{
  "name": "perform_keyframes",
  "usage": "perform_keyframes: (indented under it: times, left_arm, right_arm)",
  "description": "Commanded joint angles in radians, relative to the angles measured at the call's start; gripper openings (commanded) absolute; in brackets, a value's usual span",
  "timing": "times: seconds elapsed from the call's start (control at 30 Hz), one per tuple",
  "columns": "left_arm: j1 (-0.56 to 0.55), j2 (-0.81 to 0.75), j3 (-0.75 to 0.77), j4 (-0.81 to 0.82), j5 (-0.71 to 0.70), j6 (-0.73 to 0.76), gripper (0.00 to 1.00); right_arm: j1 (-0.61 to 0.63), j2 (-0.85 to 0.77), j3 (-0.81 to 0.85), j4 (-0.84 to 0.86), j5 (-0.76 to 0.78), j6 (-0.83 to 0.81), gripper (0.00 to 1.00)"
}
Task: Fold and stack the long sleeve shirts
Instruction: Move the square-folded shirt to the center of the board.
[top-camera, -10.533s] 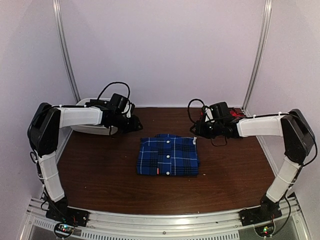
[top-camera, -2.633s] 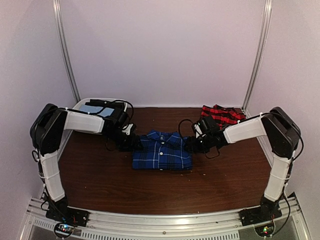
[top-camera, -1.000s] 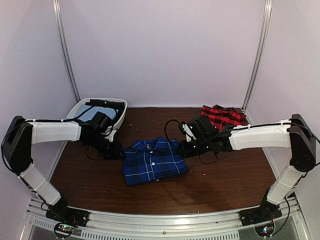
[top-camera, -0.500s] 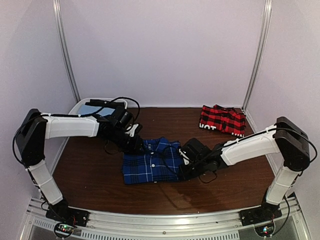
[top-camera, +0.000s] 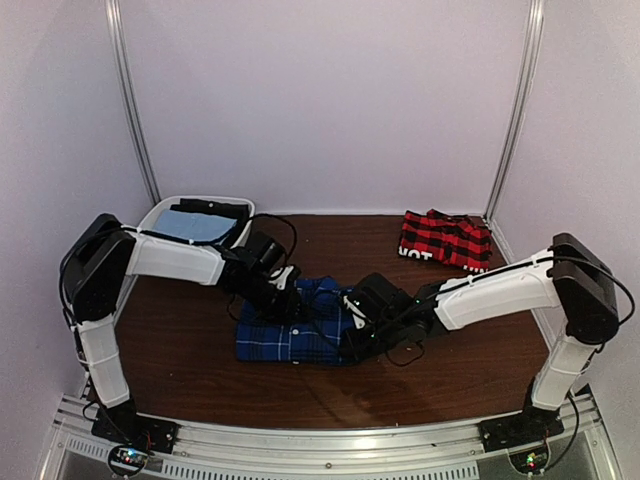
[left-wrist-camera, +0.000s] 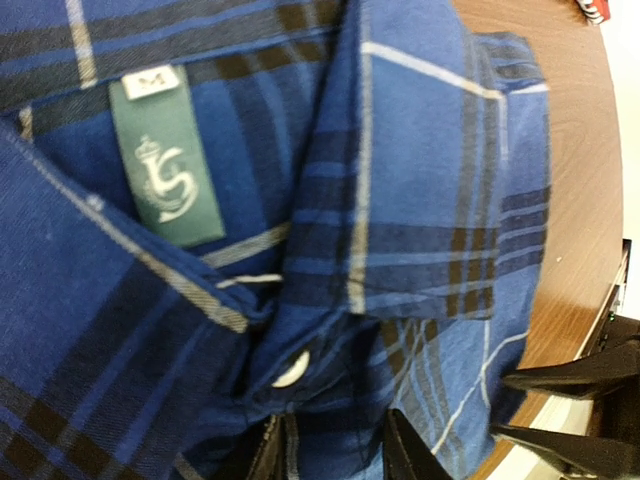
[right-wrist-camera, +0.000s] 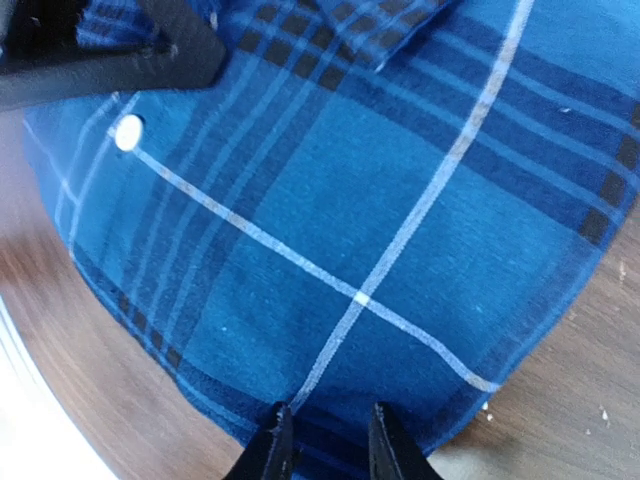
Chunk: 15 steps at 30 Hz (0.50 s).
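- Dark blue plaid shirt (top-camera: 295, 325) lies folded into a rectangle on the brown counter (top-camera: 470, 350), near the middle and a bit left of centre, collar toward the back.
- Left tool (top-camera: 290, 300) is down on the shirt's collar end. In the wrist view its fingers (left-wrist-camera: 400, 452) stand slightly apart with blue cloth bunched between them, just below a white button (left-wrist-camera: 290, 372). Can't tell if the cloth is actually clamped.
- Green size label (left-wrist-camera: 165, 160) shows inside the collar.
- Right tool (top-camera: 352, 340) is at the shirt's right side, low on the counter. Its fingers (right-wrist-camera: 385, 440) are narrowly apart, straddling the shirt's edge. Can't tell whether it's pinched or only touched.
- Red-and-black check shirt (top-camera: 445, 238) sits roughly folded at the counter's far right corner, well apart from the blue one and both tools.
- White bin (top-camera: 160, 212) is at the far left, holding a light blue cloth (top-camera: 195, 225) and a black garment (top-camera: 215, 208).
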Motion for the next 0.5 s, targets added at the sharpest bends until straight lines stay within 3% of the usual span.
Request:
perform_keyframes:
  times: [0.0,0.1,0.3,0.47]
  left_arm:
    - [0.036,-0.005,-0.065,0.027,-0.046,0.007,0.35]
    - [0.066,-0.029,-0.106,0.024,-0.055,0.024,0.35]
    - [0.123,-0.089,-0.184,-0.009,-0.071,0.084,0.35]
    - [0.157,-0.146,-0.232,-0.027,-0.073,0.119,0.36]
  right_arm:
    - [-0.039,-0.111,0.037,-0.058,0.043,-0.017,0.35]
    - [-0.097,-0.159,0.038,-0.069,0.059,-0.042,0.4]
    - [-0.289,-0.185,0.057,-0.081,0.078,-0.109,0.41]
    - [-0.46,-0.137,0.141,-0.094,0.106,-0.185,0.43]
